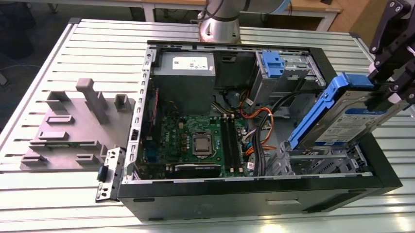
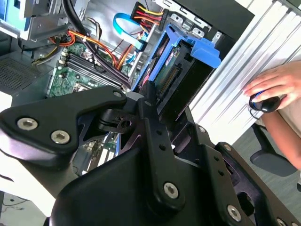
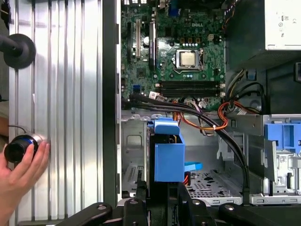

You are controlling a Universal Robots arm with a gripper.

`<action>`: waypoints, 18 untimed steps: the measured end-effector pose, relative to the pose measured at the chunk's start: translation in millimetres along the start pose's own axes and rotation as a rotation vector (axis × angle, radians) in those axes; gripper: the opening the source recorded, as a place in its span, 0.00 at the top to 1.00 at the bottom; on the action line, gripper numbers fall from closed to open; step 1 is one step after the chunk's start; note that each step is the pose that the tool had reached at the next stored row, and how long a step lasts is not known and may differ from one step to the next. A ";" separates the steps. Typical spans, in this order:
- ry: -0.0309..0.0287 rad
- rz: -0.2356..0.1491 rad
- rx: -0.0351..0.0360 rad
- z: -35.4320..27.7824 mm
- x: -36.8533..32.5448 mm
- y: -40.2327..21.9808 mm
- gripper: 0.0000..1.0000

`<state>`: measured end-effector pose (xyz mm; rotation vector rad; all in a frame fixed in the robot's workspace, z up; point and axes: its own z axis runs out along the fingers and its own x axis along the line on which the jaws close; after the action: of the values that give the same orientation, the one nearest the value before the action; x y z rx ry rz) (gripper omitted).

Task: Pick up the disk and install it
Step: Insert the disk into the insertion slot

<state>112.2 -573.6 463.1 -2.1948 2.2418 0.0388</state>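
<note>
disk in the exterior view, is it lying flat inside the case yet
No, the disk sticks up steeply tilted out of the computer case, its upper end held in the pincer.

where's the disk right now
The disk is at the exterior view's right, held tilted by the gripper above the drive cage in the open computer case, right of the motherboard.

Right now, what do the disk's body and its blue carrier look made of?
The disk: body looks like bare silver metal, dull sheen on its flat side, with a white-and-blue label. The blue carrier: probably moulded plastic, uniform colour, matte with soft highlights.
</note>
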 end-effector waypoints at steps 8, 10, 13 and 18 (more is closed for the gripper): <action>-0.0002 0.000 -0.0008 4.2 -4.6 -2.7 0.65; -0.0003 0.000 -0.0009 5.7 -5.1 -3.0 0.65; 0.0000 0.000 -0.0009 8.5 -5.4 -3.3 0.65; -0.0002 0.000 -0.0009 11.8 -5.9 -3.5 0.65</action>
<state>115.7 -567.4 451.3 -2.1951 2.2421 0.0401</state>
